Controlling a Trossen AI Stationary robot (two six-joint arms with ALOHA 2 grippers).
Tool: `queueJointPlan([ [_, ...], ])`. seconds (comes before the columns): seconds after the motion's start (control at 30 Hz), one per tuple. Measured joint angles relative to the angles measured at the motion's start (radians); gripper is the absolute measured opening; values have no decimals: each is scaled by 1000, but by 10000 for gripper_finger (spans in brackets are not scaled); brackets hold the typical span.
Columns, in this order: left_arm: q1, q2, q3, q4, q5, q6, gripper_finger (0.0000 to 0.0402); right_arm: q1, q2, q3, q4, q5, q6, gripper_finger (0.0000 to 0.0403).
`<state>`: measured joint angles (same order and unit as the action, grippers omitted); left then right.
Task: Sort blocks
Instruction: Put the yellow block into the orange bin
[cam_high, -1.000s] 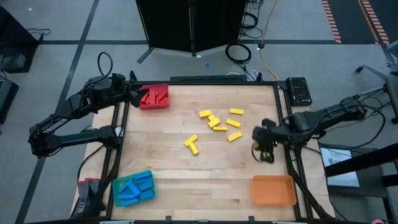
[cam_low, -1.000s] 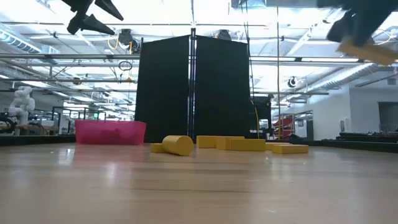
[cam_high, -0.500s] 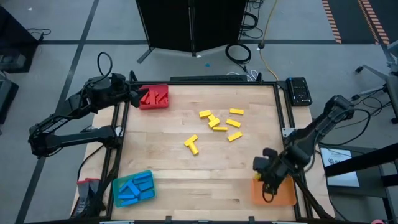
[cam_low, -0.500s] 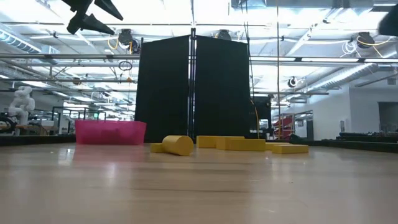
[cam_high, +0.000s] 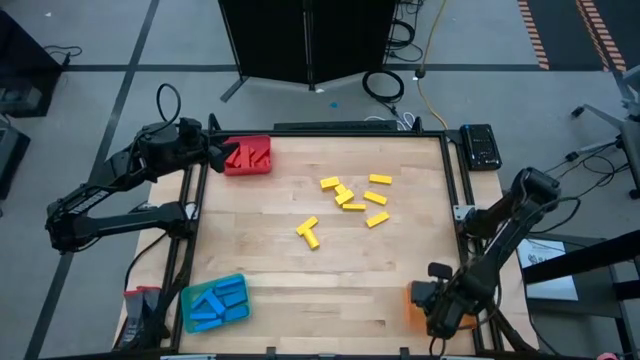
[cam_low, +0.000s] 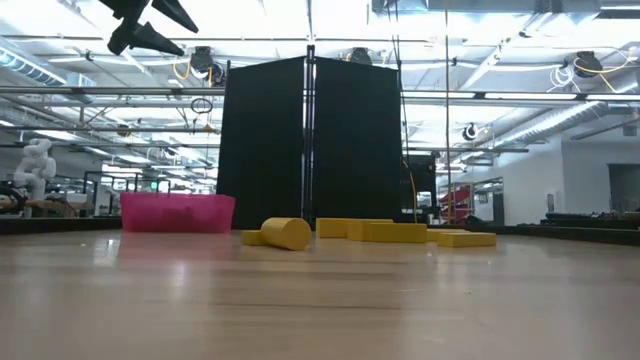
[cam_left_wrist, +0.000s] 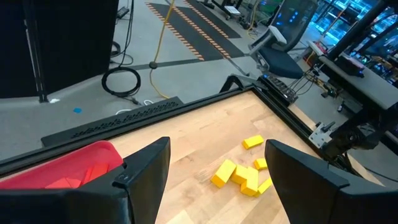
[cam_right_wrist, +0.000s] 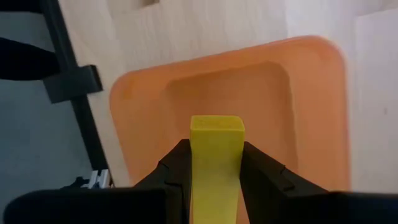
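Swinging across from the yellow pile, your right hand (cam_right_wrist: 214, 180) now hangs over the orange tray (cam_right_wrist: 311, 124), pinching a yellow block (cam_right_wrist: 216, 162) end-up; release probably comes next, though tray depth is hard to judge. Nine yellow blocks (cam_high: 350, 198) remain mid-counter (cam_high: 300, 270). Your left hand (cam_left_wrist: 214, 180) waits spread beside the red tray (cam_high: 248, 157).

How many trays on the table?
3. Red tray at the left gripper; blue tray at that side's other corner; orange tray under the right gripper, mostly covered from above.
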<state>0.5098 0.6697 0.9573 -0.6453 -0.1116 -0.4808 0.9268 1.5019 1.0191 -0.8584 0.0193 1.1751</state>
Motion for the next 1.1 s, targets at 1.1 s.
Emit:
queueJointPlan([
  [1.1, 0, -8, 0, 0, 0, 18, 267, -383, -165, 377, -595, 634, -297, 201],
])
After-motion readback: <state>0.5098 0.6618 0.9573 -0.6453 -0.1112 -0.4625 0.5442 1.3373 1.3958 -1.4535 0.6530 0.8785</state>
